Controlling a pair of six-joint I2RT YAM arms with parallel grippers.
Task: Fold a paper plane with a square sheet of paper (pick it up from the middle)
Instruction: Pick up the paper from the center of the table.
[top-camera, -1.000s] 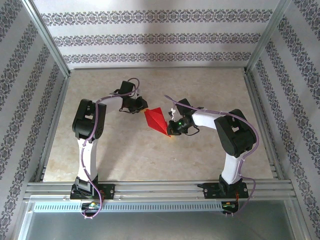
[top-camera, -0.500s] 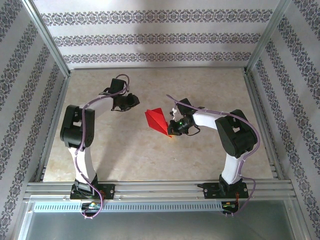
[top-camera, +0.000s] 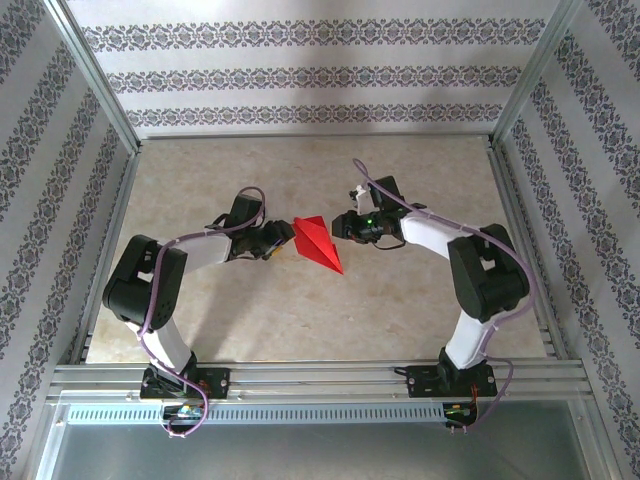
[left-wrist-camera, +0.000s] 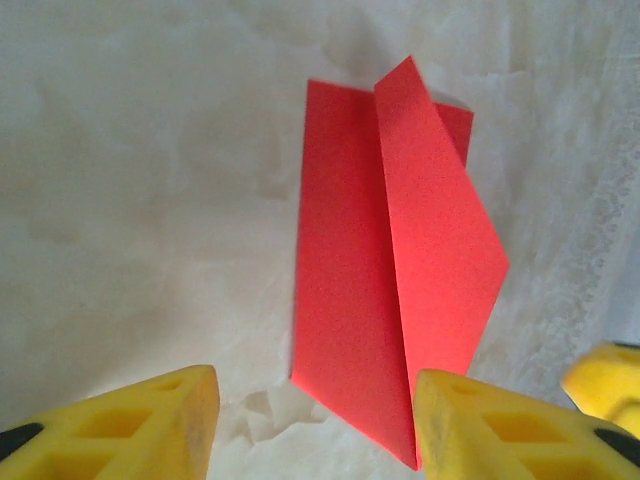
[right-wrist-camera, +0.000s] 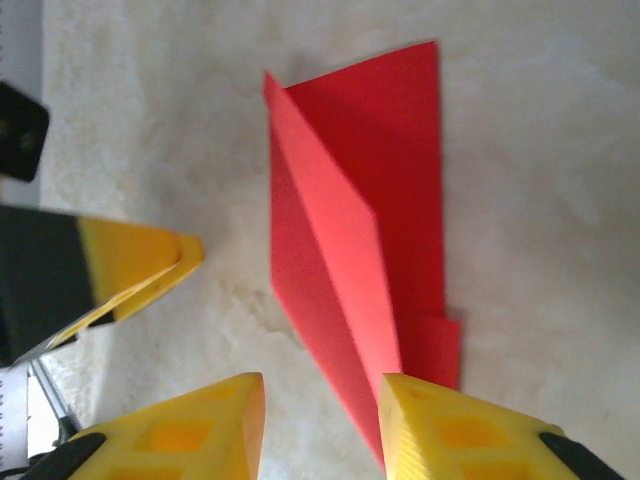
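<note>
**Risk: loose paper plane between two empty grippers**

Top external: we find the paper plane (top-camera: 318, 243) lying on the table (top-camera: 400, 310) between the arms. The left gripper (top-camera: 278, 245) is just beside it and the right gripper (top-camera: 345, 226) is near its far end. Neither grasps it.

Left wrist: the left gripper (left-wrist-camera: 315, 380) has its jaws parted and empty. The plane's nose lies at one yellow cut-out finger (left-wrist-camera: 480, 420); we cannot tell whether they touch. The paper is thin, matte and red, with one flap raised along a sharp centre crease.

Right wrist: the right gripper (right-wrist-camera: 322, 385) is likewise parted and empty, with the nose at its finger's edge.

In our judgement, a sideways brush from either finger would slide the light paper across the smooth marbled top. Pinching the raised flap alone could crumple it or spring the crease open.
</note>
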